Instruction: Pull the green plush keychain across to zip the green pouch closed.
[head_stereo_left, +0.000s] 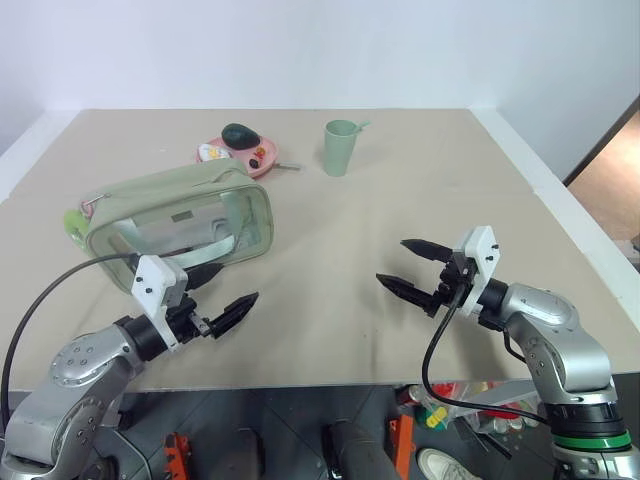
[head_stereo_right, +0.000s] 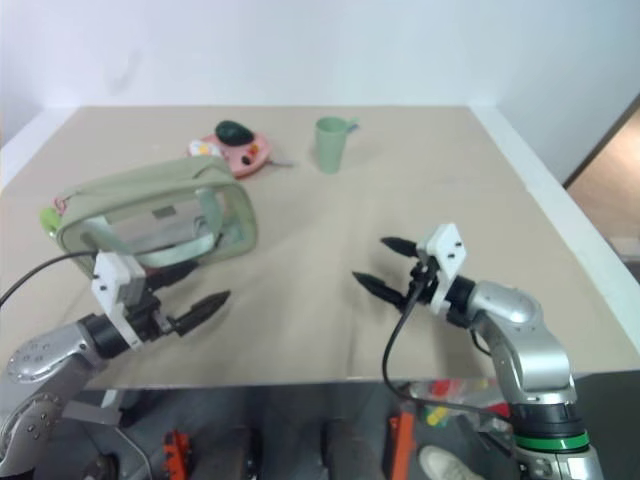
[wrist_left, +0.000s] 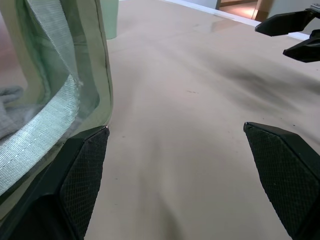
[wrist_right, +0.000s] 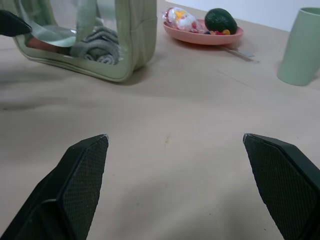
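Green pouch (head_stereo_left: 185, 215) lying at ten o'clock on the tan bench (head_stereo_left: 400, 230), clear side facing forward, rolled grey cloth visible inside. Green plush keychain (head_stereo_left: 75, 222) hanging at the pouch's nine o'clock end, on a reddish cord. Left gripper (head_stereo_left: 217, 292) hovering just beside the pouch's near side, fingers (wrist_left: 85, 175) spread wide, holding nothing. Right gripper (head_stereo_left: 412, 268) at four o'clock over bare bench, well apart from the pouch, fingers wide apart too. Far back at twelve o'clock, a pale green cup (head_stereo_left: 340, 147) and a pink plate (head_stereo_left: 245, 156) carrying an avocado (head_stereo_left: 240, 133).
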